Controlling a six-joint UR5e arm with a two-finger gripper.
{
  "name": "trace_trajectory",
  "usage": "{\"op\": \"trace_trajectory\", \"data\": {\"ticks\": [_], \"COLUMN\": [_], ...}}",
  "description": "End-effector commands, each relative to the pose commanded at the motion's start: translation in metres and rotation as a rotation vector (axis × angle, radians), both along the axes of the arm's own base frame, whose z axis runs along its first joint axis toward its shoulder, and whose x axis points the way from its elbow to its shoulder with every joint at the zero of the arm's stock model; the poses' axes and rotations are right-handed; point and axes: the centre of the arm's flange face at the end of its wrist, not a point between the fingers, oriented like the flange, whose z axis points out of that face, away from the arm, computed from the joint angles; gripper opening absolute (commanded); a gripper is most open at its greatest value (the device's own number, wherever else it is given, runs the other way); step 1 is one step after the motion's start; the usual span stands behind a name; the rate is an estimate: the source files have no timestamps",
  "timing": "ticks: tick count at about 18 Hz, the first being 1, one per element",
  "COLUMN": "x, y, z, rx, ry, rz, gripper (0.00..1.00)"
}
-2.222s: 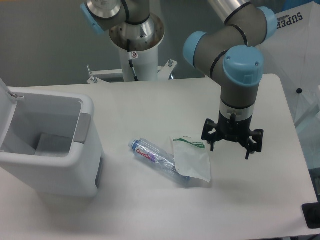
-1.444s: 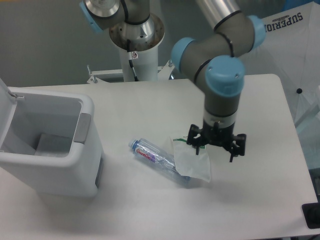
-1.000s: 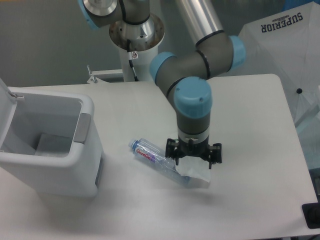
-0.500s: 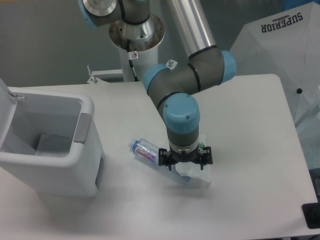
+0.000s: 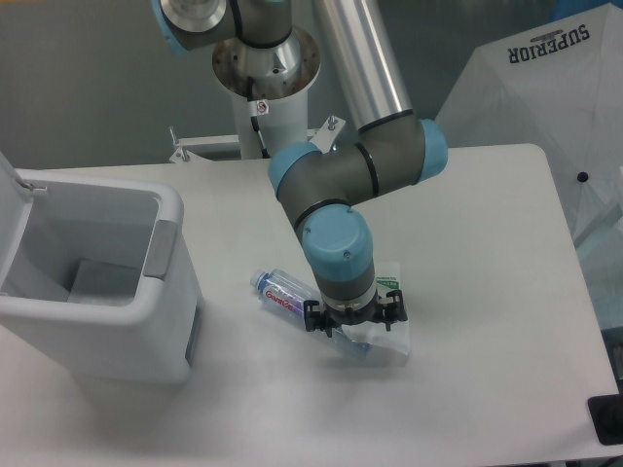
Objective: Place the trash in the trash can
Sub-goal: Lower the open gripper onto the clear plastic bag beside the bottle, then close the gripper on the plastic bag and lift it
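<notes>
The gripper (image 5: 351, 322) is hanging low over the middle of the table, its two fingers spread wide apart and gripping nothing, one tip showing at each side of the wrist. Directly beneath it the clear plastic bottle (image 5: 292, 295) is lying on its side, blue cap pointing toward the trash can, its far end running under the gripper and under the flat whitish pouch (image 5: 382, 336), which is resting partly on top of it. Whether the fingertips are touching either piece cannot be told from this angle.

The bottle is looking empty, so it is likely light, smooth and inclined to roll or squirt out of a pinch; taking it across the labelled mid-body seems safest. The pouch is looking thin and limp, probably sagging when lifted, so an edge or corner is the likelier hold.

The white trash can (image 5: 165, 311) is standing at the left edge of the table (image 5: 487, 214), lid up, well apart from both pieces.
</notes>
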Motion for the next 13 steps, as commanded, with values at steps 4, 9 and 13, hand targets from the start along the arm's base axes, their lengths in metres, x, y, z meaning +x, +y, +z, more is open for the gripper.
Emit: {"op": "trace_trajectory", "data": {"ticks": [4, 9, 13], "x": [0.0026, 0.0023, 0.0028], "y": [0.0013, 0.0009, 0.0023], "z": [-0.0006, 0.0011, 0.0079], "rx": [-0.003, -0.012, 0.005], "ry": [0.001, 0.013, 0.011], "rz": [0.000, 0.001, -0.001], "gripper": [0.27, 0.00, 0.00]}}
